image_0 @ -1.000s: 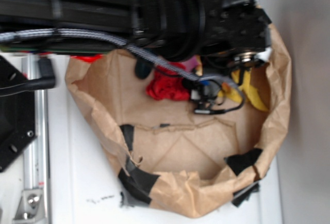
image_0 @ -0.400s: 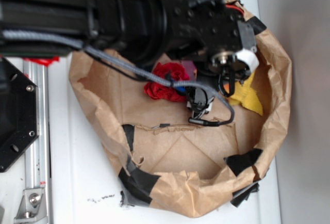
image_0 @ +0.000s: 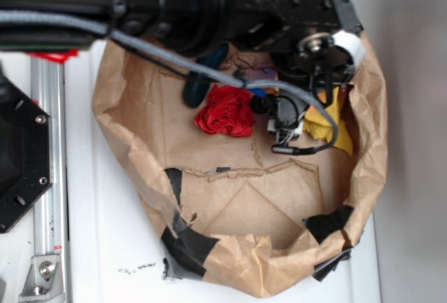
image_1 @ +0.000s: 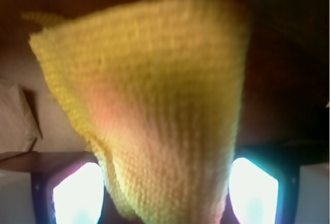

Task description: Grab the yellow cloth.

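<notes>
The yellow cloth [image_0: 327, 126] lies bunched at the right inside a brown paper bag [image_0: 371, 163], partly under my arm. In the wrist view the yellow cloth [image_1: 154, 105] fills most of the frame and narrows to a wedge between my two fingers [image_1: 77, 193]. My gripper [image_1: 165, 185] is open around that wedge. From outside, the gripper [image_0: 316, 97] sits directly over the cloth, and its fingertips are hidden by the wrist.
A smaller red ruffled cloth [image_0: 225, 111] lies left of the gripper on the bag floor. A dark elongated object [image_0: 199, 83] lies near the back. The bag's crumpled walls ring the area. A metal rail [image_0: 49, 177] runs along the left.
The arm has shifted up the frame and slightly right. The yellow cloth has gone from a spread flap to a tighter bunch under the gripper. The red cloth shows more fully.
</notes>
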